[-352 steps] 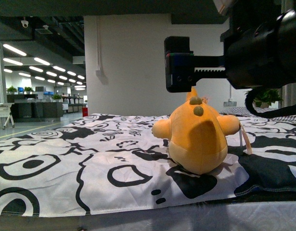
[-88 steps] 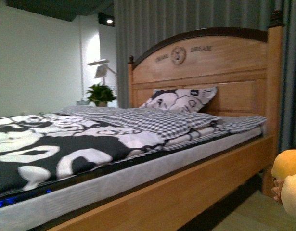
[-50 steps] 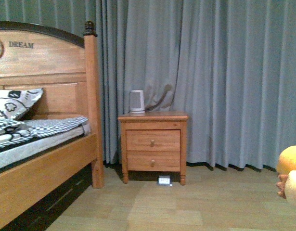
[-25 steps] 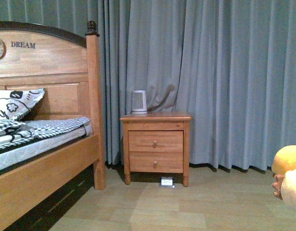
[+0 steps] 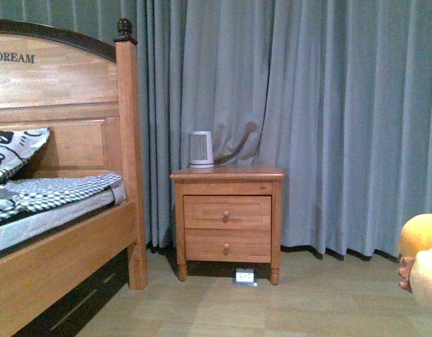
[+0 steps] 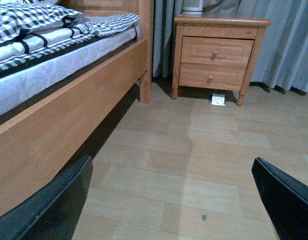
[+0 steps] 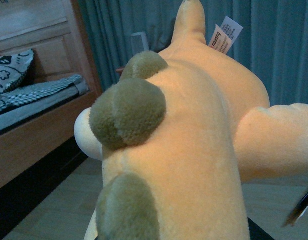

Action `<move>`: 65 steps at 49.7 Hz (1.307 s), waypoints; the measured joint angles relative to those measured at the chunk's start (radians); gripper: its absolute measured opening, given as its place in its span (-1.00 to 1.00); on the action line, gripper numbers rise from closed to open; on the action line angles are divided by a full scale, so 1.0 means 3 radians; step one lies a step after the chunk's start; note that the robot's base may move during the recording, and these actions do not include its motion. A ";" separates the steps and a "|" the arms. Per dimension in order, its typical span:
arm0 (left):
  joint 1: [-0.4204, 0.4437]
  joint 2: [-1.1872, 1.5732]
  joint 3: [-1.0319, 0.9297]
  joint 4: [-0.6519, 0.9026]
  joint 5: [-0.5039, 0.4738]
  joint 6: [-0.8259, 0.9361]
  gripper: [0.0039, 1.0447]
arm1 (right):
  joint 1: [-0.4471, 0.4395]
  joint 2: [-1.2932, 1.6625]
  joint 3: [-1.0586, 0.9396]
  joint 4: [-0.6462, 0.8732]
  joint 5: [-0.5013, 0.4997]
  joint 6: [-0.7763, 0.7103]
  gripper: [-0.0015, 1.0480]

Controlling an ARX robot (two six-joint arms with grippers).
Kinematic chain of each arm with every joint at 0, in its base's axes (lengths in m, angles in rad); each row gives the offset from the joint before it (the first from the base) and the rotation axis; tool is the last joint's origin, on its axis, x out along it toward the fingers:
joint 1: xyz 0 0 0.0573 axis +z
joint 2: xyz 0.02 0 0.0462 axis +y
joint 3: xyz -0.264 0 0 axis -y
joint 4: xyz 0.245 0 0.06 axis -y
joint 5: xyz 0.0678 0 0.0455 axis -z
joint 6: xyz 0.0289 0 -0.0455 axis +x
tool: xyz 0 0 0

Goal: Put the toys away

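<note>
**Plush toy** [image 7: 194, 150]: orange-yellow with olive-brown spots along its back and a sewn label [image 7: 225, 34] near its top. It fills the right wrist view and shows at the right edge of the front view, clear of the floor [image 5: 307, 309].

**Right end effector:** its fingers are hidden behind the toy. As the toy hangs off the floor directly before that wrist, the grip is judged closed on it.

**Left end effector** [image 6: 171, 165]: spread wide, nothing between its fingers, low over the floor.

**Step in hand, as judged:** carrying the toy to a storage place.
- No bin or toy box is in view. The nightstand [image 5: 227, 210], with both drawers closed, is the nearest candidate.
- A firm hold is advised, since soft plush can sag or slip.
- The free left arm would be needed for a drawer knob.

**Surroundings:**
- The floor is wood plank.
- A wooden bed [image 5: 61, 239] with checked bedding stands to the left of the nightstand.
- A grey-blue curtain [image 5: 328, 105] hangs behind.
- A white cylindrical device [image 5: 200, 149] stands on the nightstand.
- A small display unit [image 5: 244, 276] lies on the floor beneath it and should be avoided.
</note>
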 joint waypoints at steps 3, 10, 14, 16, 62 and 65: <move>0.0000 0.0000 0.0000 0.0000 -0.0003 -0.0001 0.89 | 0.0000 0.0000 0.0000 0.0000 0.0003 0.0000 -0.63; 0.0000 0.0000 0.0000 0.0000 0.0000 -0.0001 0.89 | 0.0000 0.0000 -0.0001 0.0000 -0.0001 0.0000 -0.63; 0.0000 -0.0001 0.0000 0.0000 -0.0003 -0.0001 0.89 | 0.0000 -0.0001 -0.0001 0.0000 0.0008 0.0000 -0.63; 0.0000 -0.0003 0.0000 0.0000 -0.0004 -0.0001 0.89 | 0.0000 -0.0003 0.0000 0.0000 0.0004 0.0000 -0.63; 0.0000 -0.0003 0.0000 0.0000 -0.0004 0.0000 0.89 | -0.0001 -0.0003 0.0000 0.0000 0.0001 0.0000 -0.63; 0.0000 -0.0004 0.0000 0.0000 0.0000 -0.0001 0.89 | -0.0001 -0.0003 0.0000 0.0000 0.0001 0.0000 -0.63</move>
